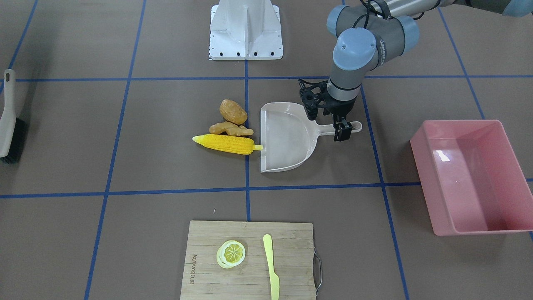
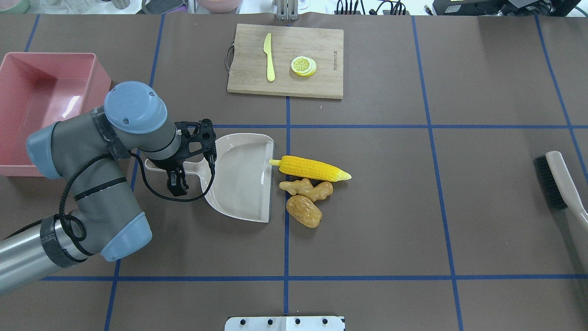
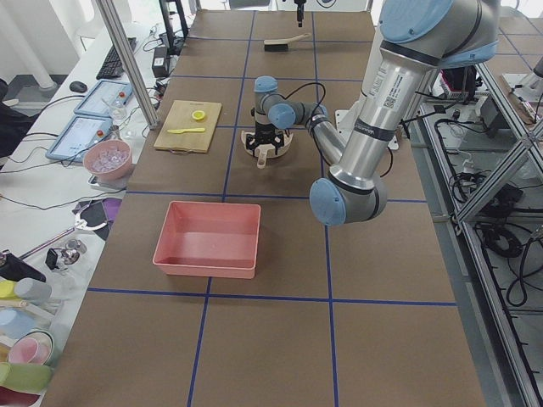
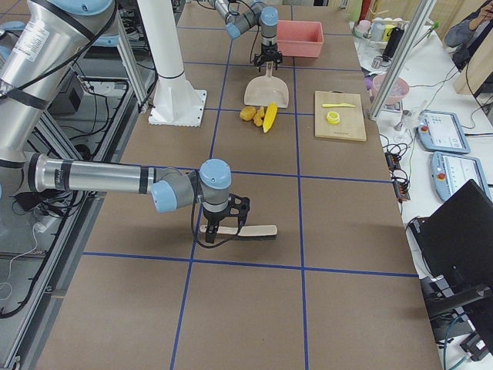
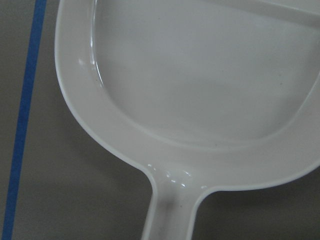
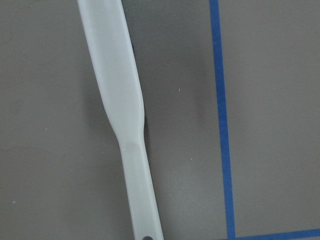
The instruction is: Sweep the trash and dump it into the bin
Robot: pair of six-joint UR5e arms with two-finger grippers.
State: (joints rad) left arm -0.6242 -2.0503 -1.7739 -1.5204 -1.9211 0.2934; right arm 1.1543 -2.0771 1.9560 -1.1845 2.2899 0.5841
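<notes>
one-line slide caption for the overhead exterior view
Left gripper at the dustpan handle; corn cob, ginger root and potato by its mouth, pink bin at left.

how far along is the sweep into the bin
Done: nothing yet; the bin is empty. In hand: the left gripper is at the handle of the dustpan, and the right gripper is over the brush. Left: corn cob, ginger root and potato lie outside the dustpan's mouth, unswept.
</notes>
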